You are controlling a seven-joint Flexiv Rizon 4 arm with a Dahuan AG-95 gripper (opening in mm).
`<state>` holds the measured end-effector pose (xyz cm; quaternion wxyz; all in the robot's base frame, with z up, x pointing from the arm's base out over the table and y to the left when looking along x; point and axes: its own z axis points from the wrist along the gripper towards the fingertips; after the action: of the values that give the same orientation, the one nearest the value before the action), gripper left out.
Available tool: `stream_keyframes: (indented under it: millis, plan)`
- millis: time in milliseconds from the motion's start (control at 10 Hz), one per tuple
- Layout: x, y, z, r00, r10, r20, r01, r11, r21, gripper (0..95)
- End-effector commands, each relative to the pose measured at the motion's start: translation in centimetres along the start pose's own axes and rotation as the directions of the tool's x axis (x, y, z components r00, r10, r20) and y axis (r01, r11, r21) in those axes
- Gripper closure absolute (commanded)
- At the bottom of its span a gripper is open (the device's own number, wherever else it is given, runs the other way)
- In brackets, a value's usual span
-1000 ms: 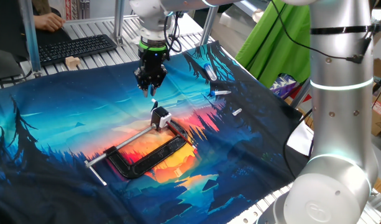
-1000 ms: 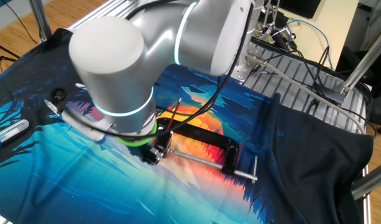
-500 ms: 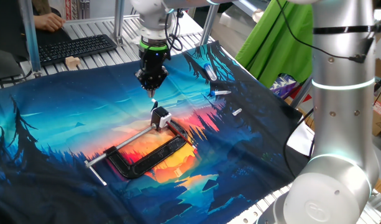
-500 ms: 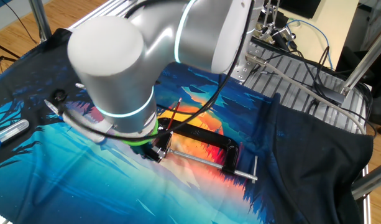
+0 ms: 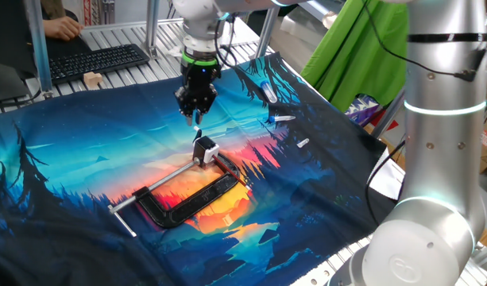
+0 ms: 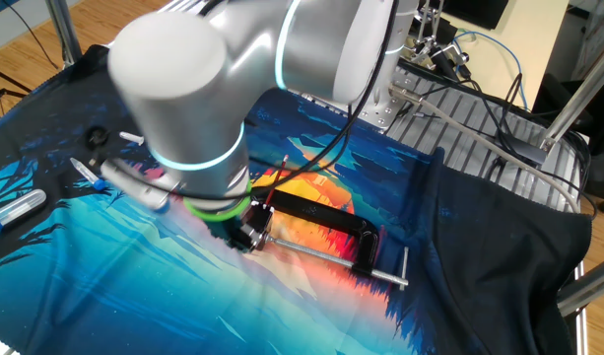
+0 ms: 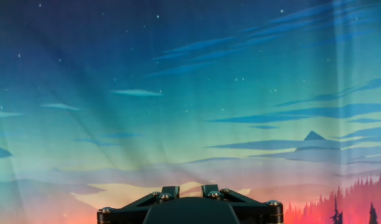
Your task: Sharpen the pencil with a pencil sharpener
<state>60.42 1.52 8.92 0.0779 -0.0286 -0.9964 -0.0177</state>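
Note:
The pencil sharpener, a tiny block with a white top and black body, sits in the jaw of the black C-clamp on the printed cloth. The pencil, a long red stick, is in the sharpener's side, and a short crank handle stands tilted out of its top. My gripper points down right above it, and its fingers are nearly closed just above the handle's upper end. In the other fixed view my arm covers the gripper and most of the sharpener, and the clamp shows. The hand view shows only the finger bases and cloth.
Blue-and-white pens and a small white stub lie to the right of the gripper. A keyboard and a wooden block are at the back left.
My hand has moved only a little and is still above the sharpener. Sharpener and clamp have not moved.

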Motion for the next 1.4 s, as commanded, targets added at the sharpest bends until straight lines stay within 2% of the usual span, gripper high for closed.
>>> stream_keyframes:
  millis: [100, 1000, 1400]
  plan:
    - [-0.26, 0.13, 0.13, 1.000, 0.004, -0.008, -0.004, 1.000, 0.004, 76.0]
    - [0.07, 0.41, 0.65, 1.000, -0.027, -0.016, 0.027, 1.000, 0.016, 76.0]
    - [0.01, 0.37, 0.70, 0.998, -0.043, -0.037, 0.044, 0.999, 0.019, 76.0]
